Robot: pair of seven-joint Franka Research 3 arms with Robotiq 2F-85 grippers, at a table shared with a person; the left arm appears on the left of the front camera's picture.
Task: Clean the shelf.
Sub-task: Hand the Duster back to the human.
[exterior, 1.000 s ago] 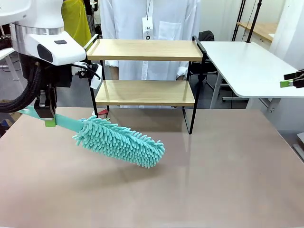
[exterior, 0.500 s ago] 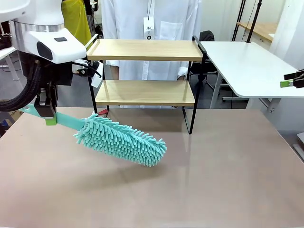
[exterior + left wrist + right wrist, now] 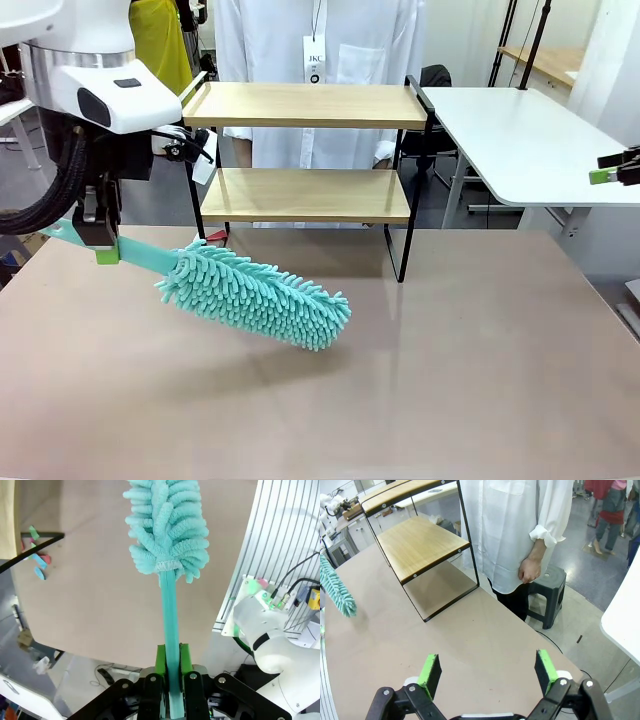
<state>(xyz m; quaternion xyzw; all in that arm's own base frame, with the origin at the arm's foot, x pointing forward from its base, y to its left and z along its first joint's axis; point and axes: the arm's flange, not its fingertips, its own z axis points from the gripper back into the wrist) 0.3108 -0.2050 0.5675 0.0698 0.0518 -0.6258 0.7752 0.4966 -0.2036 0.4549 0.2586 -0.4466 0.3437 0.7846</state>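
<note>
Gripping the flat handle of a teal chenille duster (image 3: 250, 296) in the left gripper (image 3: 171, 672), head hovering above the tan tabletop (image 3: 480, 370) — short of the two-tier wooden shelf in black metal frame (image 3: 305, 150) beyond; no wiping yet. Right gripper (image 3: 489, 672) wide, empty.

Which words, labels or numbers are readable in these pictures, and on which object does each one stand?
"JKC": on the white badge hanging at the chest of the person's white shirt; the smaller print below it is too small to read.
Shelf, teal duster, tan tabletop: no text visible.
</note>
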